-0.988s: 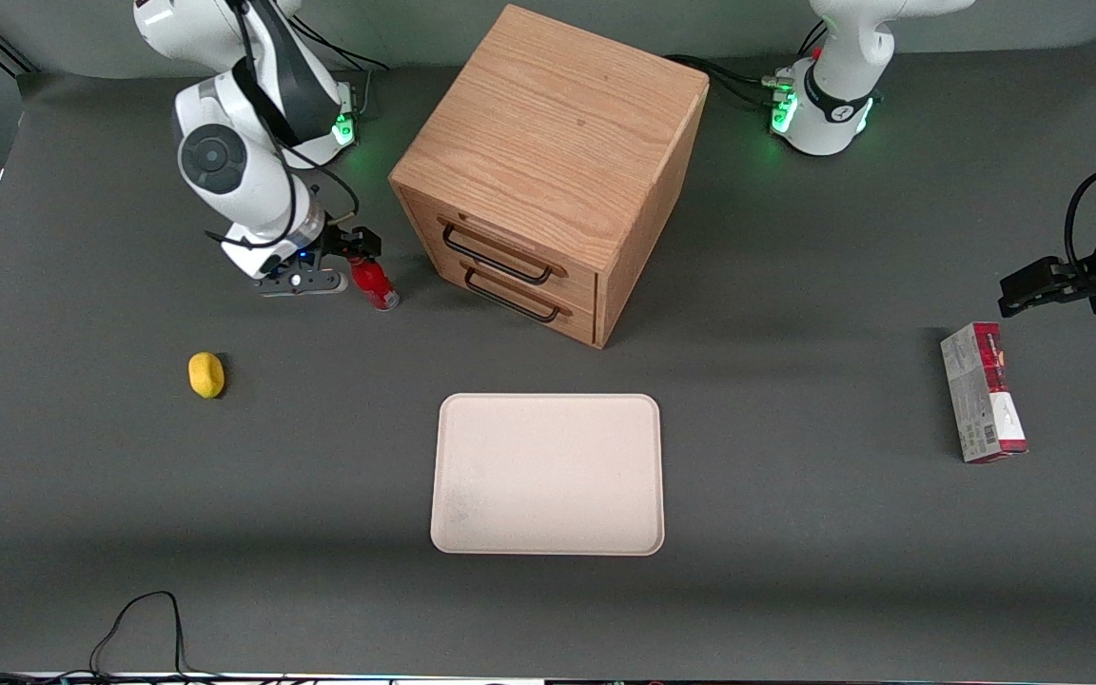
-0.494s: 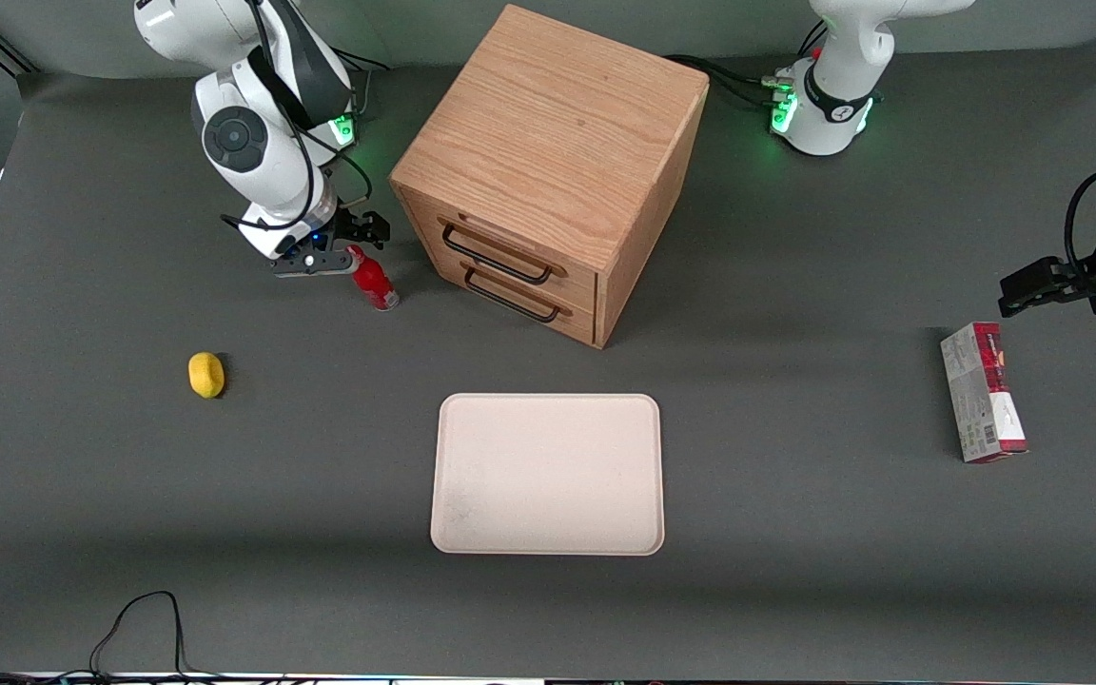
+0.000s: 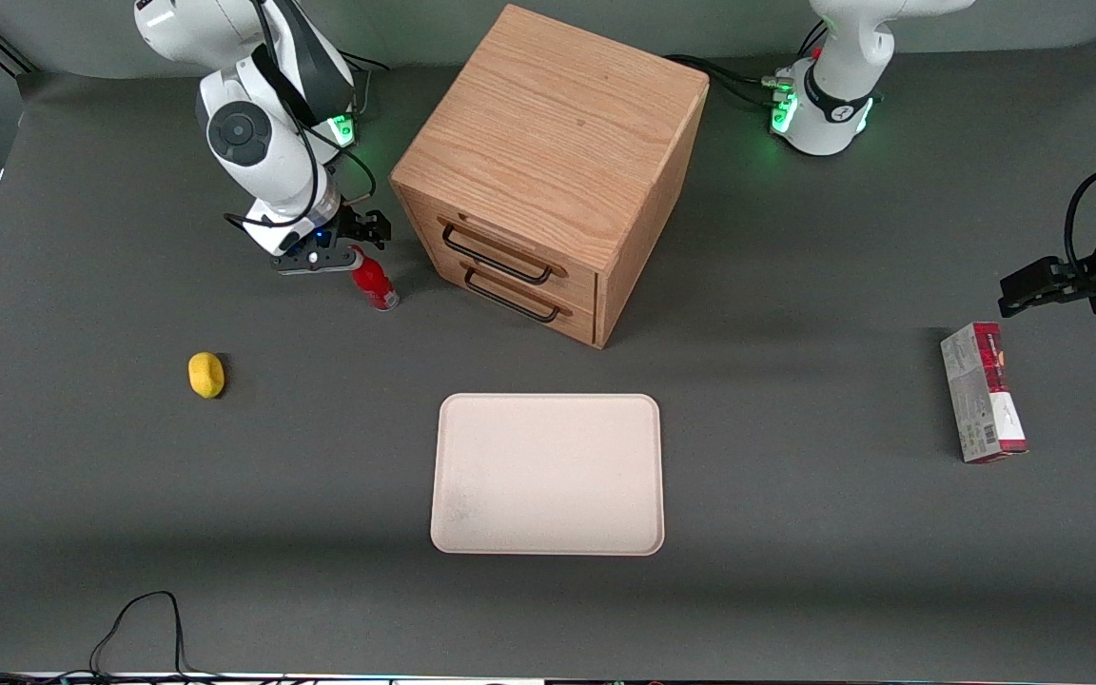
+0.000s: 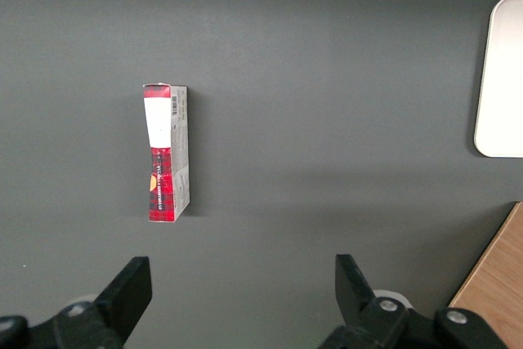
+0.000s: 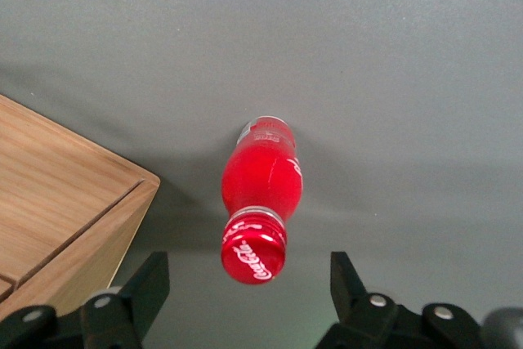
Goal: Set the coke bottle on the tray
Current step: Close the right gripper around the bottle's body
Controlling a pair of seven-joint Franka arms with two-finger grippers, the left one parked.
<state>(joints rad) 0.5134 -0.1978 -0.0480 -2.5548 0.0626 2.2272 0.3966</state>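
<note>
A big dark grey worktop (image 3: pixel 795 590) fills the scene, with lots of bare space on it. The coke bottle (image 3: pixel 374 282) stands up on the worktop, near the wooden drawer cabinet (image 3: pixel 548 171) and just in front of its drawer side, but not touching it. There is a small strip of open grey between the bottle and the cabinet's edge. The gripper (image 3: pixel 358 240) hangs just above the bottle's red cap (image 5: pixel 254 248). Its jaws are spread wide apart, one on each side of the cap, and they hold nothing.

The tray (image 3: pixel 548 474) lies flat, nearer to the front camera than the cabinet, with bare grey all round its rim. The way from the bottle to the tray is open. A yellow lemon (image 3: pixel 206 374) sits by itself toward the working arm's end. A red-and-white carton box (image 3: pixel 983 392) lies toward the parked arm's end, well apart from everything.
</note>
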